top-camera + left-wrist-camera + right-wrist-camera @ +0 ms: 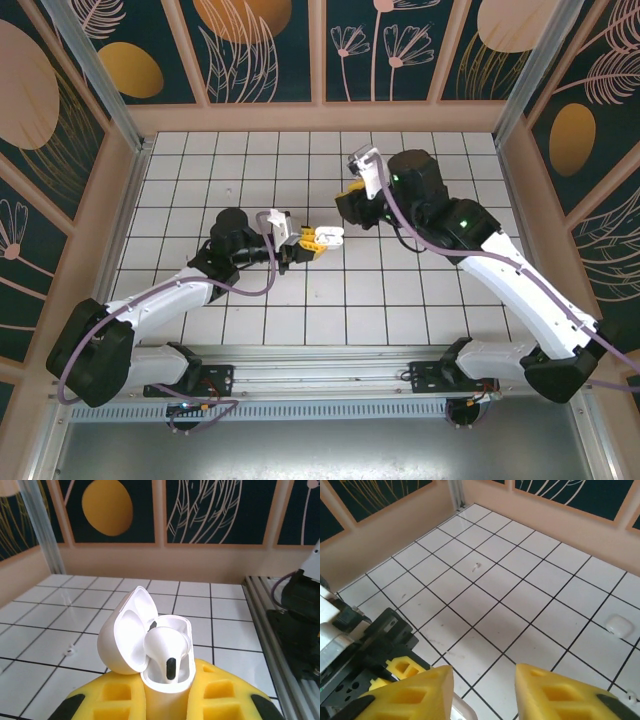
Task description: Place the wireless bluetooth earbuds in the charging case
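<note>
We find the left tool (312, 238) clamped on the case (169, 689), lid open; one earbud (165, 647) sits inside, tilted and proud of the rim, apparently not seated; the right tool (485, 680) stands partly open and empty, close above. Risks: tilting the case could spill that earbud; an off-centre push could twist the case in its grip. A small white piece (619, 625), likely the second earbud, lies on the desk (485, 595) well apart; it may slip when pinched.

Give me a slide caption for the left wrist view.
Left end effector grips the open white case, lid flipped back, one earbud sitting inside.
</note>
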{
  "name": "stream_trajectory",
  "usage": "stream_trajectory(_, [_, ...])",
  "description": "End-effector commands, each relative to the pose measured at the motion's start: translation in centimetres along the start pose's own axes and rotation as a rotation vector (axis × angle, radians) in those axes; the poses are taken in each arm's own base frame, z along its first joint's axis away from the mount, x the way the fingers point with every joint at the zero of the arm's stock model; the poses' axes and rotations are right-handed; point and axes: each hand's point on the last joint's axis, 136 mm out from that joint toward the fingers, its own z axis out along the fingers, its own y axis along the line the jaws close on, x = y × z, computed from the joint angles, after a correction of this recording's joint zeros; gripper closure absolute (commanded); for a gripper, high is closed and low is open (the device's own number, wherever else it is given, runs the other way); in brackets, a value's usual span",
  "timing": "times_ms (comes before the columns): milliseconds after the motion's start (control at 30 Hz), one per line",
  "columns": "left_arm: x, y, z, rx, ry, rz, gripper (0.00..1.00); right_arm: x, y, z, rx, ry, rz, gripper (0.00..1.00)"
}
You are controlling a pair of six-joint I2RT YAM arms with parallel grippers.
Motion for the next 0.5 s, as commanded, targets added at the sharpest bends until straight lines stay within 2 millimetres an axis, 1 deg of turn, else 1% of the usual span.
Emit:
stream_trajectory(0, [-1.4, 0.5, -0.3, -0.055, -0.076, 0.062, 1.00, 1.8, 2.1, 1.2, -0.132, 0.046, 0.144, 0.71])
stream_trajectory(100, [-1.7, 0.8, -0.6, -0.091, -0.095, 0.091, 1.00, 3.3, 2.8, 2.3, -0.178, 0.084, 0.191, 0.79])
stream_trajectory(233, [-2.1, 1.3, -1.0, -0.137, -0.111, 0.123, 1.00, 4.8, 3.1, 3.5, -0.202, 0.129, 0.216, 0.86])
stream_trajectory(300, [-2.2, 1.3, -1.1, -0.147, -0.112, 0.132, 1.00, 5.5, 3.3, 4.3, -0.215, 0.153, 0.222, 0.87])
stream_trajectory(467, [-2.3, 1.4, -1.1, -0.147, -0.112, 0.134, 1.00, 6.7, 3.5, 5.9, -0.219, 0.193, 0.223, 0.88])
